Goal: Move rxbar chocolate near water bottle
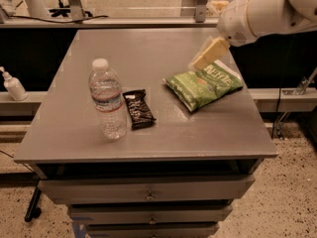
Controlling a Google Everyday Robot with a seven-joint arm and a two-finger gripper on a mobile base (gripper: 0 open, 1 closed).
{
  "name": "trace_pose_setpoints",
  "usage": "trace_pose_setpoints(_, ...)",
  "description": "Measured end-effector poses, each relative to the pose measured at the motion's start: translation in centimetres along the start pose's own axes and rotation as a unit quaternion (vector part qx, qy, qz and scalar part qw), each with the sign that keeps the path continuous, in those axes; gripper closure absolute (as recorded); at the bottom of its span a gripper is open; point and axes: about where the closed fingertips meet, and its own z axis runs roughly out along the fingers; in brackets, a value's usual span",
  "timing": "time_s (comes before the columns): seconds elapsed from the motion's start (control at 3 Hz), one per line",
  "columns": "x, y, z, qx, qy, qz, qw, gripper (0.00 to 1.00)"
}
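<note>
The rxbar chocolate lies flat on the worktop, in the left half and nearer the front edge than the back. Its long axis runs roughly from the back edge to the front edge, with the near end turned a little toward the right edge. The water bottle stands upright just beside it on the left-edge side, close enough that I cannot say whether the two touch.

The gripper hangs in the air toward the back right corner, above the far end of the green chip bag, and I see nothing carried in it. It is wide open.

From the gripper, the bar lies toward the front left corner, well apart, with the green chip bag between them. I judge the bar is already placed as the task asks. If I had to nudge it closer, I would come over the bag and straddle the bar across its short width.
</note>
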Motion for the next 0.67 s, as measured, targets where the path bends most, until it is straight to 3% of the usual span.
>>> trace_pose_setpoints(0.33, 0.28, -5.00, -2.35, 0.054, -0.021, -0.012, 0.9983, 0.00)
trace_pose_setpoints(0.67, -0.25, -5.88, -3.03, 0.064, -0.026, -0.015, 0.9975, 0.00)
